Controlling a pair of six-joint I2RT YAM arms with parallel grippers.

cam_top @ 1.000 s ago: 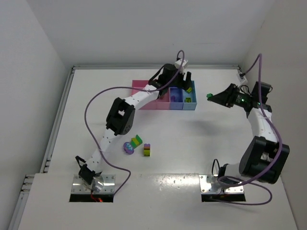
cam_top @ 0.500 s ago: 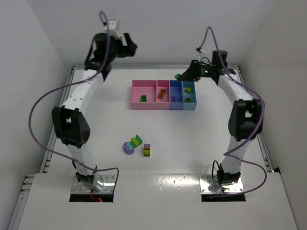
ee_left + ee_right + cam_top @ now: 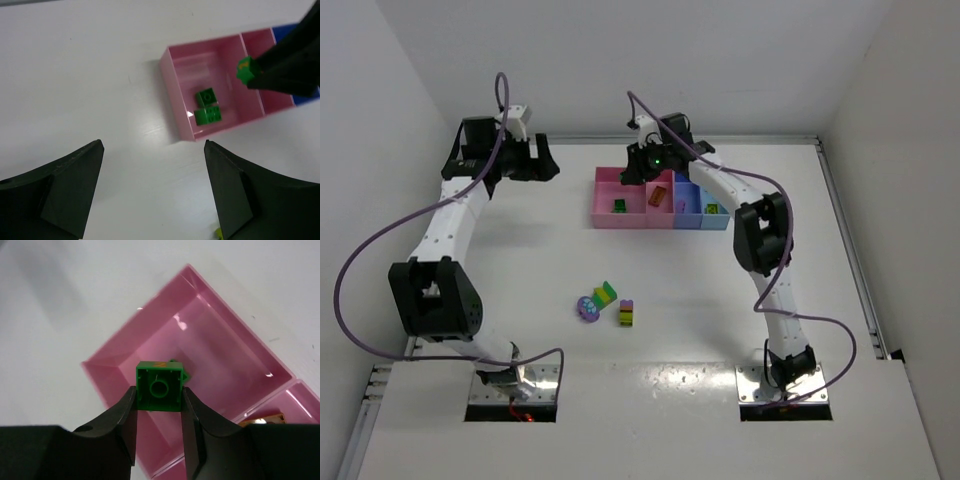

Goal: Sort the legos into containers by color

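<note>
lego (image 3: 159,384), green, in right gripper (image 3: 159,394) above pink compartment (image 3: 215,342)

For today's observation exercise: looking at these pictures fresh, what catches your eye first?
The right gripper pinches a green brick above the tray's leftmost pink compartment, where one green brick lies. On the table, a cluster of loose bricks waits, and the left gripper hangs open left of the tray.
</note>
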